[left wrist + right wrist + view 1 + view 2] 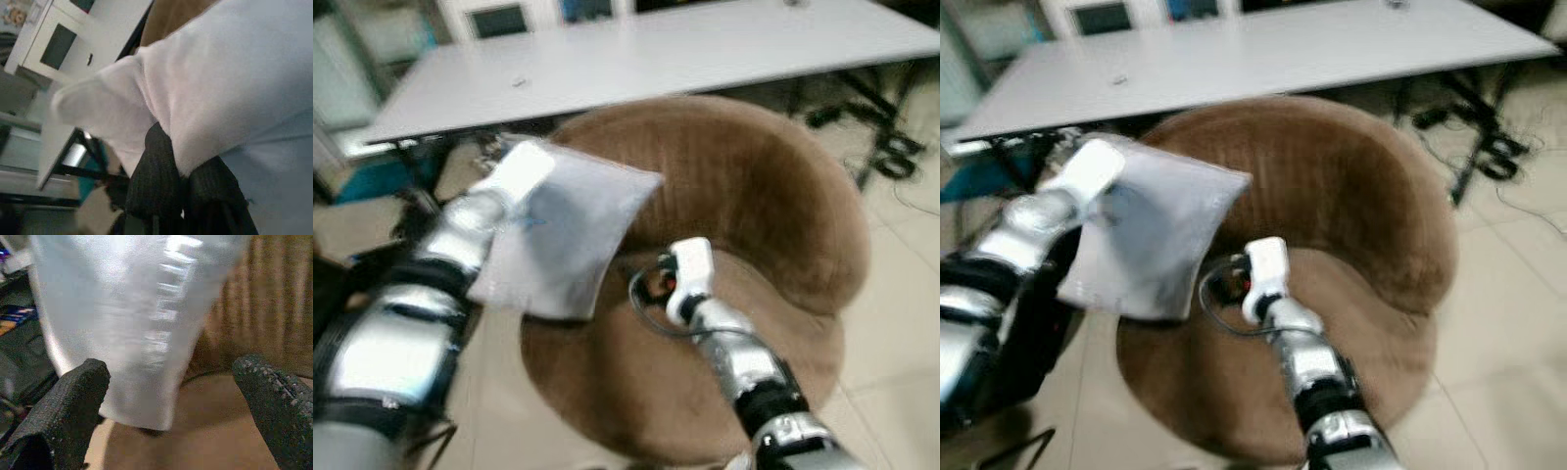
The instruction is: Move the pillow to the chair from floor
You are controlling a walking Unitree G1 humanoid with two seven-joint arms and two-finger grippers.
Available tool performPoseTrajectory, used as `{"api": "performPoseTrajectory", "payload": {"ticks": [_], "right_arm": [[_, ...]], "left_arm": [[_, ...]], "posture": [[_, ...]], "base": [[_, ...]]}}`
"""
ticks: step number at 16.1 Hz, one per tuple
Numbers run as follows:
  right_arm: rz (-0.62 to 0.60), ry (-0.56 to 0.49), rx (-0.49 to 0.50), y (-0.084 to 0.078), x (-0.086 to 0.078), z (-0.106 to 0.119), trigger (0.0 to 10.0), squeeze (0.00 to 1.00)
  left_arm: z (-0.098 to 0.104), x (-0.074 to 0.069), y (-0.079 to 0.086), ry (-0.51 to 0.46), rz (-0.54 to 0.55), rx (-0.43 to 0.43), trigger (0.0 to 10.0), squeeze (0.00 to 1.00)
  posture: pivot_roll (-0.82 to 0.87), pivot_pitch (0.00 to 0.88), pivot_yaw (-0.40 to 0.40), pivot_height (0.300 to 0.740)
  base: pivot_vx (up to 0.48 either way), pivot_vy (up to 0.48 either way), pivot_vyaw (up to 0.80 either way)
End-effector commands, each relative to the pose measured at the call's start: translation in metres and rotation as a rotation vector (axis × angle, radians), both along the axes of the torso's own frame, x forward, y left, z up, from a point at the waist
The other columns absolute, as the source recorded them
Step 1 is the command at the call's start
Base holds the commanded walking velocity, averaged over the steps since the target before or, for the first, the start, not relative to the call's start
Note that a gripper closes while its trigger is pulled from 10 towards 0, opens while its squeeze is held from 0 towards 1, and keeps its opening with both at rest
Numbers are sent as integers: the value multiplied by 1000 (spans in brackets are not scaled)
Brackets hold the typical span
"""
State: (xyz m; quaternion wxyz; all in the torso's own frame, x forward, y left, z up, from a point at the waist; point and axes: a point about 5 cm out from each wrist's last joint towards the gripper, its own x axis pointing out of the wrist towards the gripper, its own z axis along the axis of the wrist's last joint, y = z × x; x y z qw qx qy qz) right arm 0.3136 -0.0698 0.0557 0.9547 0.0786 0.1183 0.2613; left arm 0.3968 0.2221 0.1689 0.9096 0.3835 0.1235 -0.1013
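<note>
A pale grey pillow (570,227) hangs in the air over the left edge of the round brown chair (754,186). My left gripper (182,183) is shut on the pillow's edge, its black fingers (151,176) pinching the white fabric (220,83). My left arm (460,245) reaches in from the left. My right gripper (171,396) stands open above the chair's seat (636,372), a little short of the pillow's lower end (132,333), with nothing between its fingers (73,396). Its white wrist (690,269) sits over the seat's middle.
A long white table (656,54) runs behind the chair, with black legs and cables (886,147) at the right. White cabinets (63,44) stand beyond it. Beige floor tiles (901,323) lie to the chair's right.
</note>
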Motion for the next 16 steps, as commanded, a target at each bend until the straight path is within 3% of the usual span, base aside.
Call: {"api": "performPoseTrajectory", "payload": {"ticks": [1,2,4,5,7,10,13,14,16], "right_arm": [[-9,-4,-8,-6,-1,0,10000,0],[-15,0,-12,-8,-3,-2,10000,0],[-40,11,-20,-15,-10,-8,10000,0],[-50,14,-20,-17,-13,-9,10000,0],[-79,24,-22,-24,-25,-14,10000,0],[-135,55,-30,-35,-47,-23,10000,0],[-174,77,-22,-37,-66,-25,10000,0],[-185,92,-25,-37,-74,-28,10000,0],[-195,105,-27,-35,-83,-28,10000,0]], "left_arm": [[32,8,7,-69,-9,85,10000,0],[41,8,17,-88,20,142,10000,0],[61,10,31,-142,54,391,10000,0],[64,10,31,-154,46,467,10000,0],[69,12,30,-132,37,531,10000,0],[82,15,29,-123,25,728,10000,0],[84,17,20,-153,-34,862,10000,0],[76,19,12,-145,-79,986,10000,0],[55,18,-2,-66,-187,1060,10000,0]], "posture": [[-144,0,159,740],[-150,0,163,740],[-180,0,186,740],[-191,0,192,740],[-240,0,225,740],[-284,0,262,740],[-321,0,300,740],[-331,0,308,740],[-348,0,318,740]], "base": [[0,0,0],[0,0,0],[0,0,0],[0,0,0],[0,0,0],[0,0,0],[0,0,0],[0,0,0],[0,0,0]]}}
